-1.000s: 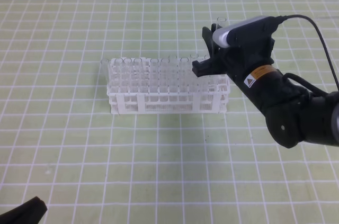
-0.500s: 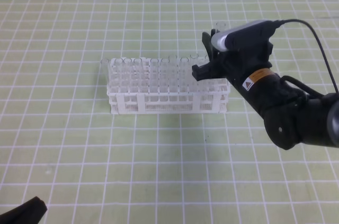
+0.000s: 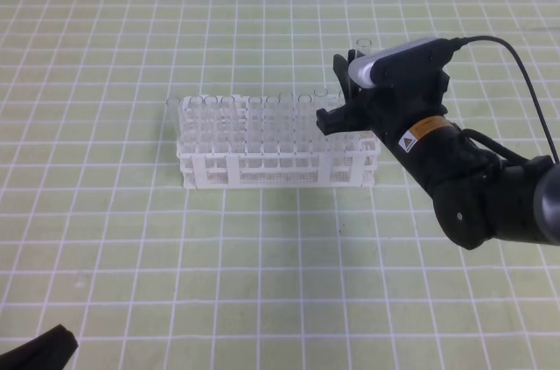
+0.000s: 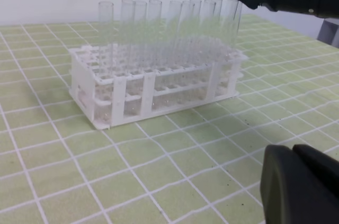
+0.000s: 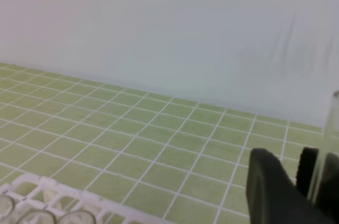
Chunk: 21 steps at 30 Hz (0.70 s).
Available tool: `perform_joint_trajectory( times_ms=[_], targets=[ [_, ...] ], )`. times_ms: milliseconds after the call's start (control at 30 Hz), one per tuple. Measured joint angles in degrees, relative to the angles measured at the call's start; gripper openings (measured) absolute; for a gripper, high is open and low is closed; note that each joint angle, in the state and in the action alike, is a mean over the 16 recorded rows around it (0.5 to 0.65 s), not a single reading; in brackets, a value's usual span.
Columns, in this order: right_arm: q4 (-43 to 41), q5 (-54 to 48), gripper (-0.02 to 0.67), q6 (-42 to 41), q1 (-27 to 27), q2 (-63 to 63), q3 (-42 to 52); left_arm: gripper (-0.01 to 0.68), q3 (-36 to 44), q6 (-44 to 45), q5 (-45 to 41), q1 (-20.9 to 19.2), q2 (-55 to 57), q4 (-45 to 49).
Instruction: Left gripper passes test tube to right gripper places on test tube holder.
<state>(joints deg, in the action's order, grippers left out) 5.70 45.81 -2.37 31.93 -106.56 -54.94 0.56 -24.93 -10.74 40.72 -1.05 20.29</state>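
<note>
Right gripper point(image 3: 343, 94), right of centre in the high view, has its black fingers point(image 5: 275, 192) closed on the test tube point(image 5: 324, 150); the tube stands upright between them with its open rim point(image 3: 365, 42) showing above the silver-grey plate, over the right end of the test tube holder point(image 3: 262, 164). The holder sits mid-frame on the green gridded mat point(image 3: 131, 256), clear tubes point(image 4: 153, 23) standing in its rows. Left gripper point(image 3: 39, 351) is only a dark shape at lower left; jaw state cannot be told.
</note>
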Motion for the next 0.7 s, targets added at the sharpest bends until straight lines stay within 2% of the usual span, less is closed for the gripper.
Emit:
perform_joint_trajectory(
  times_ms=[700],
  targets=[
    [-0.05,0.44,0.008,-0.09,0.0,0.03,0.0,0.0,0.13,0.0,0.09,0.0,-0.06,0.01]
  ],
)
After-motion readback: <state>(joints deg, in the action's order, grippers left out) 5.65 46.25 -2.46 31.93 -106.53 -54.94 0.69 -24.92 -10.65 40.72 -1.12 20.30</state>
